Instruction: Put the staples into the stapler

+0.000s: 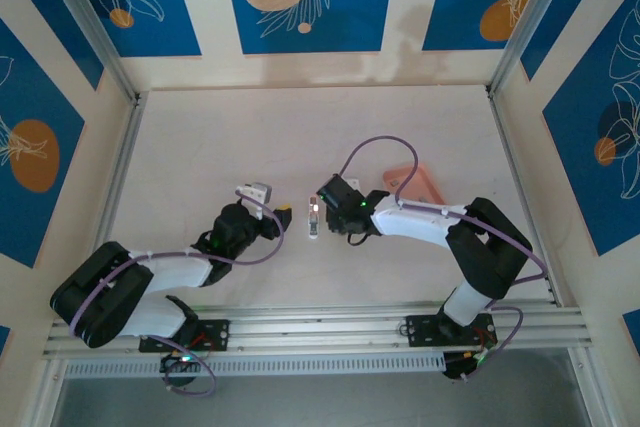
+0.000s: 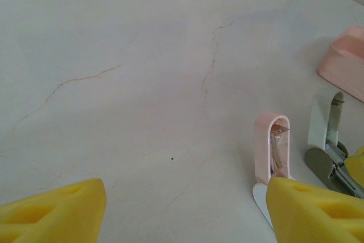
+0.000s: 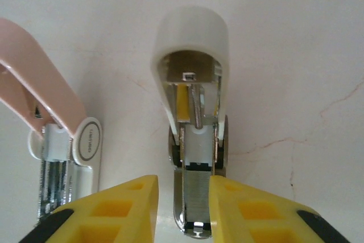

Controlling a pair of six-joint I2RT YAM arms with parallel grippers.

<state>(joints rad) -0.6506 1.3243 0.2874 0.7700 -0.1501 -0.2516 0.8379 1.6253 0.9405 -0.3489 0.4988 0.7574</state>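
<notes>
While the right claw (image 3: 183, 185) straddles the opened white stapler (image 3: 190, 38), the staples (image 3: 197, 200) lie as a ridged grey strip in its magazine channel.

The right claw's yellow fingers (image 3: 122, 209) stand narrowly apart on either side of the strip; whether they pinch it or merely flank it cannot be told. The left claw (image 2: 185, 197) is spread wide and empty, low over the surface (image 2: 142, 72) beside a second, pink stapler (image 2: 272, 146), also open, with the pink tray (image 2: 346, 61) beyond. Probable risks: a strip seated crooked on the rail could be dragged out as the fingers lift. The white stapler, which the left claw does not steady, may slide under any push. Closing the cover on a misaligned strip would jam it.
</notes>
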